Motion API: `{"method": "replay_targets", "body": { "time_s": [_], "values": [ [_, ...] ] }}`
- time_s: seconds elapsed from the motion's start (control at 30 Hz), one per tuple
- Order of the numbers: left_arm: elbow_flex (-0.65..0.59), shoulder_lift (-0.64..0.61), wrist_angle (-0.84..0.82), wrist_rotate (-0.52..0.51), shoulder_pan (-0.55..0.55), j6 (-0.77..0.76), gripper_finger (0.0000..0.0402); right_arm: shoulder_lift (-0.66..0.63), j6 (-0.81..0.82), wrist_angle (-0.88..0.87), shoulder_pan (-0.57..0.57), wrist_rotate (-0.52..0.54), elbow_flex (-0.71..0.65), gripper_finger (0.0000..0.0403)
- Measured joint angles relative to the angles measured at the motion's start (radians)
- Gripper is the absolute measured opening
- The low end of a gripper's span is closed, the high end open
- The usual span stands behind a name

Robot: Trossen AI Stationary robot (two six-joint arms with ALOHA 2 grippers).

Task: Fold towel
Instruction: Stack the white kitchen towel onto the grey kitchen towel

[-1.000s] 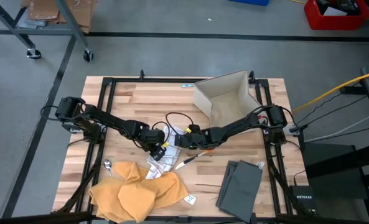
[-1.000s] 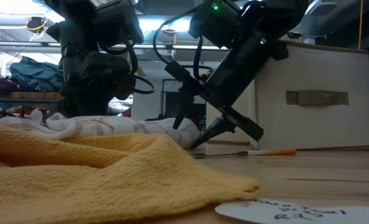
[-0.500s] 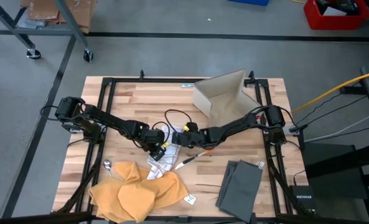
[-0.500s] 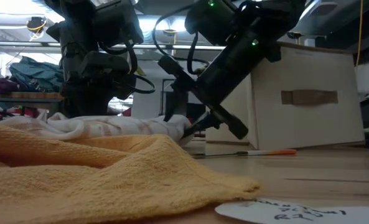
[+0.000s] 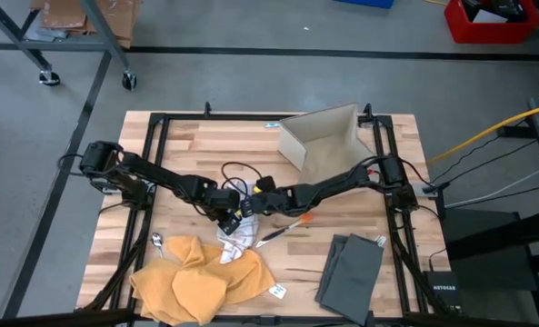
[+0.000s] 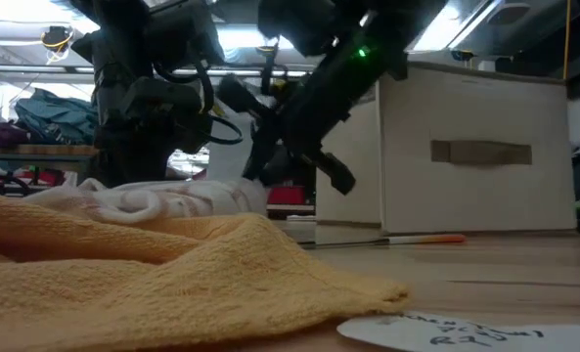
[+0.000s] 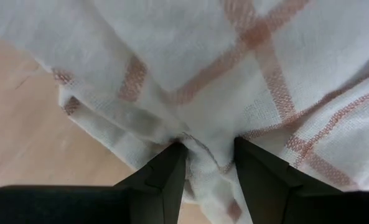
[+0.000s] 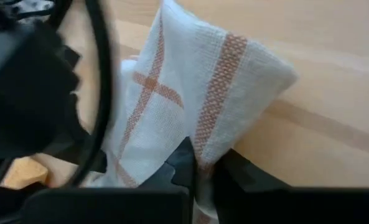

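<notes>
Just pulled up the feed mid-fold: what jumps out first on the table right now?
Both arms meet at the table's middle over a white checked towel, the left pincer part open at its cloth and the right pincer pinching it. A rumpled yellow towel sprawls at the near left edge, filling the low view's foreground. A folded grey cloth lies near right, and an open cardboard box stands at the far side.

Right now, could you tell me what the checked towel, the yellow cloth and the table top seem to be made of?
The checked towel looks like thin woven cotton, matte: white with rust-red stripes, its weave visible.

The yellow cloth looks like terry, thick and matte, with a nubby, looped surface.

The table top looks like wood, butcher-block style: pale planks with visible grain, smooth, possibly sealed.
</notes>
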Motion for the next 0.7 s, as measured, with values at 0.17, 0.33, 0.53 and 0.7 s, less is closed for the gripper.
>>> {"method": "replay_targets", "body": {
  "time_s": [0.17, 0.33, 0.53, 0.7],
  "values": [
    [0.0, -0.07, -0.01, 0.0, 0.0, 0.004, 0.0131, -0.001, -0.088, -0.086, 0.007, -0.001, 0.068, 0.0013],
    [0.0, -0.163, -0.071, -0.039, 0.0, 0.026, 0.0131, -0.019, -0.125, -0.192, 0.022, 0.018, 0.145, 0.0028],
    [0.0, -0.291, -0.184, -0.119, 0.0, 0.031, 0.0131, -0.074, -0.199, -0.37, 0.061, 0.108, 0.215, 0.0012],
    [0.0, -0.376, -0.217, -0.227, 0.0, 0.022, 0.0131, -0.131, -0.201, -0.411, 0.108, 0.17, 0.246, 0.0018]
  ]
}}
